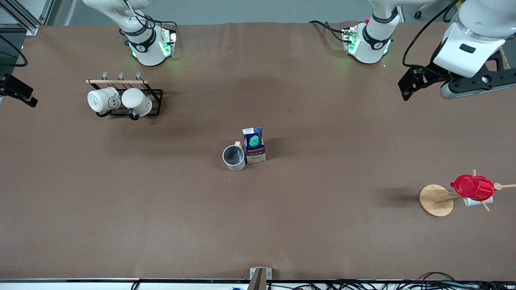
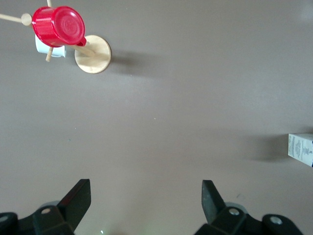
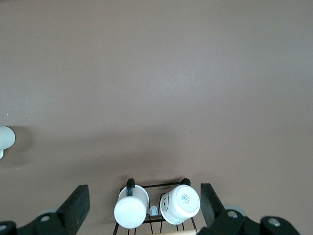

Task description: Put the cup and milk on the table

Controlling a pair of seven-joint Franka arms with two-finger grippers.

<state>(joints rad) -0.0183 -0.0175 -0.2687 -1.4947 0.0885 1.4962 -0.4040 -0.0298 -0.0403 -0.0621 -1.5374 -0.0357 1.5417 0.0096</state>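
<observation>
Well apart from both open, empty pincers, left [image 2: 144, 205] and right [image 3: 144, 205], cup [image 1: 234, 157] and milk [image 1: 254, 145] stand touching mid-surface [image 1: 322, 225]. Cup looks rigid, breakable, best held by rim; carton light, squashable, best held across its sides.

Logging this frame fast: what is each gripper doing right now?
Left gripper: open, empty, over bare table.
Right gripper: open, empty, above the mug rack.
</observation>
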